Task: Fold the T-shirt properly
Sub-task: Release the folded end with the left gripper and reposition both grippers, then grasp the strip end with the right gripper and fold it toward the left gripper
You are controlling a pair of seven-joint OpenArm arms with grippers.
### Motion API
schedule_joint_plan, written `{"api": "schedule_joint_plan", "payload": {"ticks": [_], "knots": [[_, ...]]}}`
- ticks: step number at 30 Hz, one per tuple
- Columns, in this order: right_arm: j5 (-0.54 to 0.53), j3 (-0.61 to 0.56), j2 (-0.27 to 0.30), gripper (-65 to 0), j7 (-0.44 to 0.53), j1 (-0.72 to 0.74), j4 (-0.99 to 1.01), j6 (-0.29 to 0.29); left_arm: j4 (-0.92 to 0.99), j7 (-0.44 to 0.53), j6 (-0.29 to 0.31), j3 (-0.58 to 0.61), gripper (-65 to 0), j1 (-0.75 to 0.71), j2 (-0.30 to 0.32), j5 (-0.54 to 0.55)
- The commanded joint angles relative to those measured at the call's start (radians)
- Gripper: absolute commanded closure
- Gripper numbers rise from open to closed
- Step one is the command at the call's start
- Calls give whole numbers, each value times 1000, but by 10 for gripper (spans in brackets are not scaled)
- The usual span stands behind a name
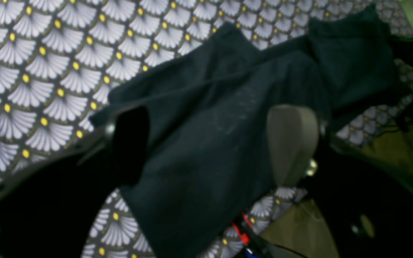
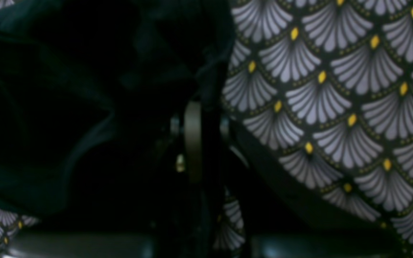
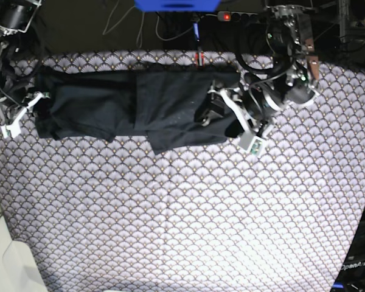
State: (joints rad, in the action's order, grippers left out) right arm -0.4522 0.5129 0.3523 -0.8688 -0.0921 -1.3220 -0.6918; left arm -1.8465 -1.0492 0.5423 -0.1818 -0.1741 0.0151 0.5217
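The dark T-shirt (image 3: pixel 140 103) lies as a long folded strip across the far part of the scallop-patterned tablecloth (image 3: pixel 182 213). My left gripper (image 3: pixel 222 120) hovers over the shirt's right end. In the left wrist view its fingers stand wide open (image 1: pixel 212 143), with the shirt (image 1: pixel 206 107) spread beneath and between them. My right gripper (image 3: pixel 35 111) is at the shirt's left end. In the right wrist view its fingers (image 2: pixel 192 139) are pressed close together at the edge of the dark cloth (image 2: pixel 48 107), which bunches around them.
Cables and a power strip (image 3: pixel 226 16) with a red light run along the far edge, beside a blue object (image 3: pixel 176 5). The patterned cloth covers the whole near half. The left arm's bulky body (image 3: pixel 286 91) stands at the far right.
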Motion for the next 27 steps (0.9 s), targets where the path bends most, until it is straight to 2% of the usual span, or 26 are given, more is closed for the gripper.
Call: {"api": "schedule_joint_plan", "payload": {"ticks": [1, 4, 11, 19, 24, 27], "knots": [[0, -3, 23, -12, -20, 5, -6, -6, -20, 17, 2, -2, -506, 5, 1, 18], [0, 6, 29, -8, -19, 5, -49, -6, -17, 17, 2, -25, -506, 2, 19, 18], [-1, 6, 18, -8, -26, -107, -399, -6, -17, 17, 5, -146, -506, -55, 36, 16], [-1, -12, -68, -8, -28, -202, -632, -6, -8, 16, 6, -186, -506, -92, 64, 16], [-1, -116, -101, -8, -56, -223, -646, -6, -6, 24, 8, -187, -506, -110, 73, 15], [-1, -185, -143, -9, -89, -197, -647, -6, -6, 25, 8, -187, -506, -109, 90, 16]]}}
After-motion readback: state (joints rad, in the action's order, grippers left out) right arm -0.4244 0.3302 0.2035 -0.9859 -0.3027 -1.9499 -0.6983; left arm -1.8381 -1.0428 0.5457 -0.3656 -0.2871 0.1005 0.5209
